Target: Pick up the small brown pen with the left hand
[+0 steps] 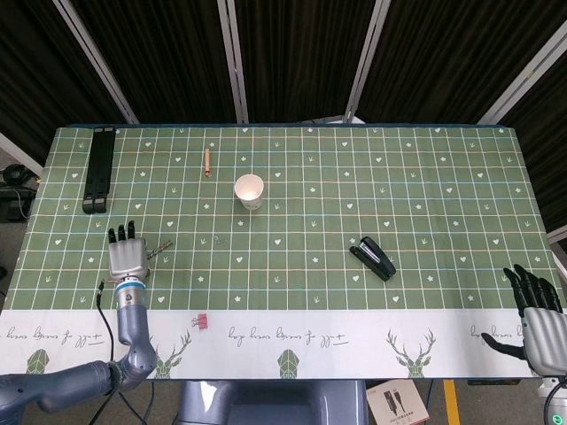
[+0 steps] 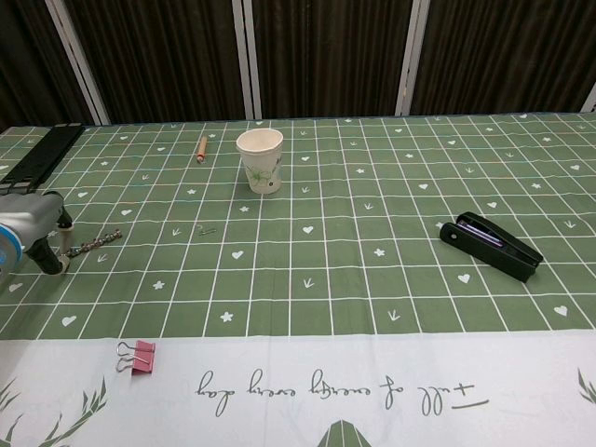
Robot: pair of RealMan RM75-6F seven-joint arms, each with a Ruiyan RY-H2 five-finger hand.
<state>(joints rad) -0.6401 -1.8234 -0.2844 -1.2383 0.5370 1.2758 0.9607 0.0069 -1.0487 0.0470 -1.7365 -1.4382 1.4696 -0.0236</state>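
Head view: the left robot hand [image 1: 126, 257] is sitting at the lower left of the frame, flat over the counter [image 1: 425, 186], fingers extended and only slightly apart, holding nothing. The small brown pen [image 1: 159, 250] is lying just beside its right edge; touching or not, cannot tell. A small orange-brown stick [image 1: 206, 161] is lying in the upper left part of the frame, near the far edge of the green cloth, well apart from the left robot hand. A paper cup [image 1: 249, 191] is standing upright just below and to the right of the stick. A black laptop stand [image 1: 98, 168] is lying at the far left edge. A black stapler [image 1: 373, 258] is sitting right of centre. A pink binder clip [image 1: 202, 320] is lying on the white strip at the lower left. The right robot hand [image 1: 534, 312] is showing at the lower right corner, off the counter edge, dark fingers spread apart, holding nothing.

Chest view: the left robot hand [image 2: 33, 228] is showing at the left edge, mostly cut off; finger state cannot be told here. The small brown pen [image 2: 96, 244] is lying just right of it. The small orange-brown stick [image 2: 200, 148] is lying at the upper left, left of the paper cup [image 2: 260, 160]. The stapler [image 2: 491, 245] is sitting at the right. The binder clip [image 2: 136, 356] is lying at the lower left. The laptop stand [image 2: 42, 154] is showing at the upper left edge. The right robot hand is out of this frame.
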